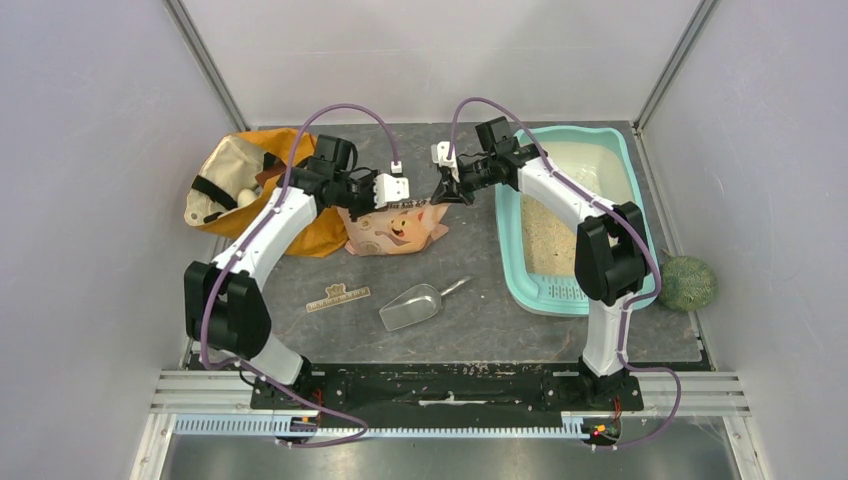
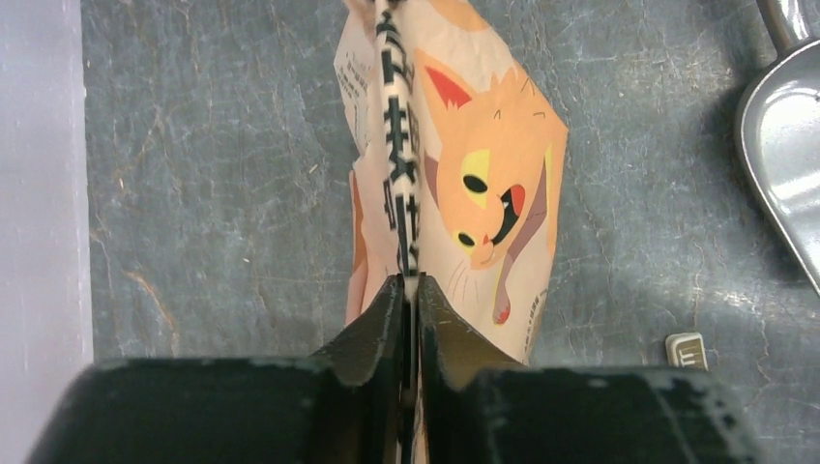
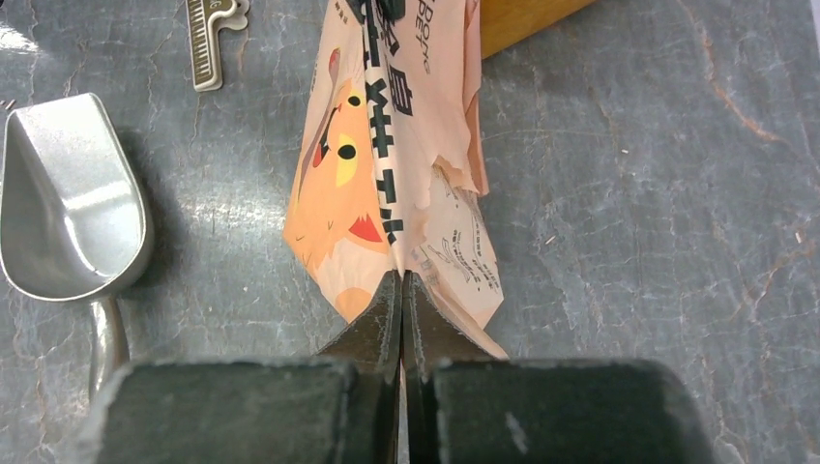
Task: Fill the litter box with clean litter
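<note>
Clamped closed on the litter pouch [image 1: 395, 228] top edge: left end effector [image 2: 408, 285], right end effector [image 3: 401, 280]. Just beyond the right one, litter box [image 1: 507, 245], some clean litter [image 1: 548, 240] inside. Lift evenly, then tip over it.

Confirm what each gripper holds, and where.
Both hold the peach pouch: left gripper and right gripper each pinch its top edge, at opposite ends.

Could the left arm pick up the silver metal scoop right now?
Probably not yet: the left gripper is shut on the peach-pink printed pouch. The silver metal scoop itself lies uncovered on the table.
</note>
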